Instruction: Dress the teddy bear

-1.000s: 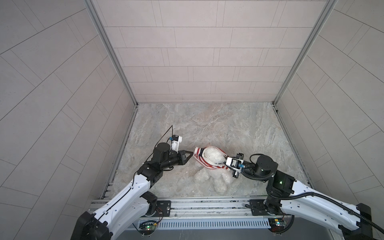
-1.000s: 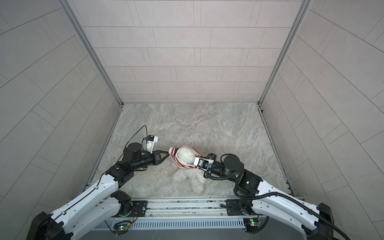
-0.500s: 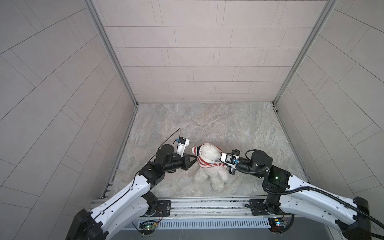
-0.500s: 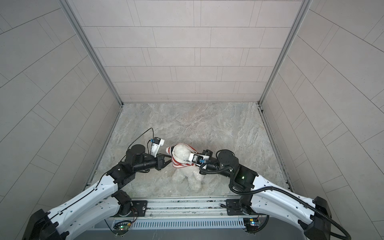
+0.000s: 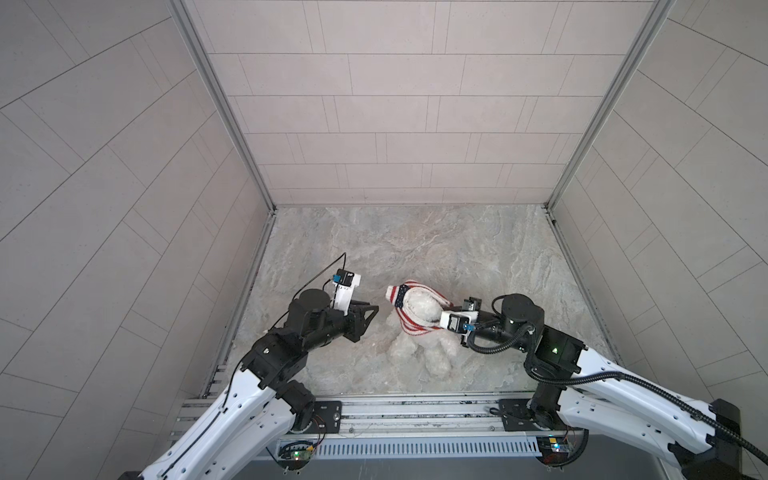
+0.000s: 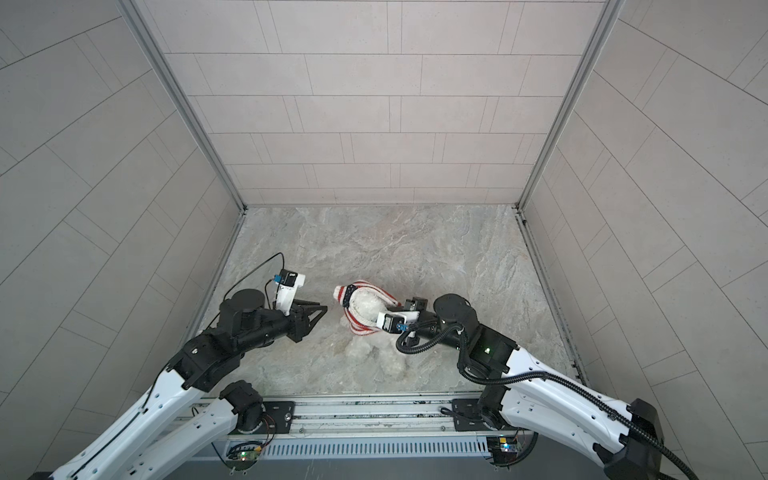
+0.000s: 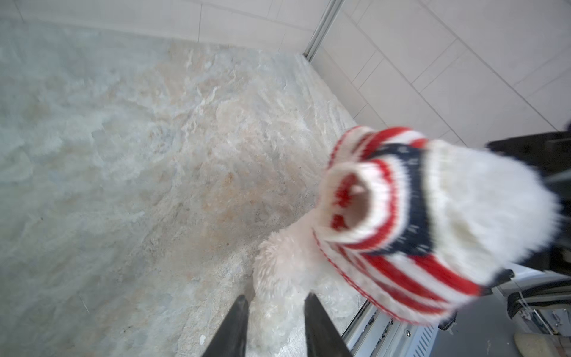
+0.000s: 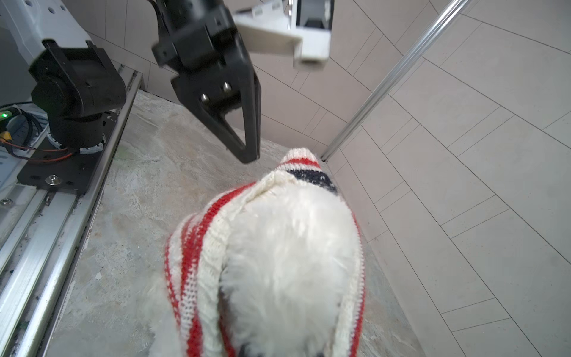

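The teddy bear (image 5: 420,311), fluffy and white, stands near the front middle of the table in both top views, its legs (image 5: 432,361) hanging to the stone surface. A red-and-white striped sweater (image 5: 415,286) with a navy band is stretched over its upper part (image 6: 368,309). My right gripper (image 5: 441,322) reaches into the sweater's right end; its fingers are hidden under fur and knit (image 8: 197,265). My left gripper (image 5: 371,311) hangs a short way left of the sweater's white cuff (image 7: 355,201). Its fingers (image 7: 241,309) are apart, with only the bear's fur (image 7: 278,265) behind them.
The stone-patterned tabletop (image 5: 415,245) is walled by tiled panels on three sides. An aluminium rail (image 5: 415,409) carrying both arm bases runs along the front edge. In the right wrist view the left arm's base (image 8: 74,99) stands beside the rail.
My left gripper has let go of the sweater's cuff, opened and drawn back a little to the left. The right arm has kept its hold and shifted the bear slightly away from the rail.
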Motion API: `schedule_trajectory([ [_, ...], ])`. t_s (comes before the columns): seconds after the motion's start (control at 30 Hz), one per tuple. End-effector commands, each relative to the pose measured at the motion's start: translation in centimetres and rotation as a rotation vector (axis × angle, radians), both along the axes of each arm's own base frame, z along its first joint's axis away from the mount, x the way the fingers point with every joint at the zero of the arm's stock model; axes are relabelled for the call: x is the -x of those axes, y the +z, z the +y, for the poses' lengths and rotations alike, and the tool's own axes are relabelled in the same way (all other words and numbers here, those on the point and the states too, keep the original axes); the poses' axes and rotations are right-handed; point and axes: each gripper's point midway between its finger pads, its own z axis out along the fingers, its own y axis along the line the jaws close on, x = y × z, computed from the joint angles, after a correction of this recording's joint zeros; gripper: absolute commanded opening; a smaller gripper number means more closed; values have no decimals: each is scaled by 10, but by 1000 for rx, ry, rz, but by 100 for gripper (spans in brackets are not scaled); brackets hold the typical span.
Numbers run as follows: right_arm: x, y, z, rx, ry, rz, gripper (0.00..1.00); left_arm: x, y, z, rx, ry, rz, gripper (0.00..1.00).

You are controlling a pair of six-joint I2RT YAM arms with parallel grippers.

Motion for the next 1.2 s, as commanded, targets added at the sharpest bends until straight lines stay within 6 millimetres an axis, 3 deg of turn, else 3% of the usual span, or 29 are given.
schedule_trajectory([
  [0.0, 5, 28, 3, -35, 119, -64, 0, 27, 46, -8, 33, -141, -135, 38],
  [0.13, 11, 26, 9, -51, 193, 0, 0, 48, 83, -28, 42, -312, -199, 39],
  [0.3, 19, 25, 16, -31, 263, 54, 0, 56, 98, -55, -89, -477, -240, 46],
  [0.57, 26, 29, 18, -38, 298, 105, 0, 46, 98, -79, -191, -589, -243, 56],
  [0.63, 28, 29, 19, -37, 311, 113, 0, 42, 95, -82, -218, -597, -237, 56],
  [0.73, 28, 29, 19, -35, 316, 109, 0, 40, 88, -87, -249, -622, -220, 46],
  [0.93, 29, 34, 20, -43, 324, 90, 0, 40, 74, -94, -306, -676, -193, 41],
  [1.17, 32, 35, 21, -47, 340, 83, 0, 38, 59, -104, -358, -704, -170, 50],
])
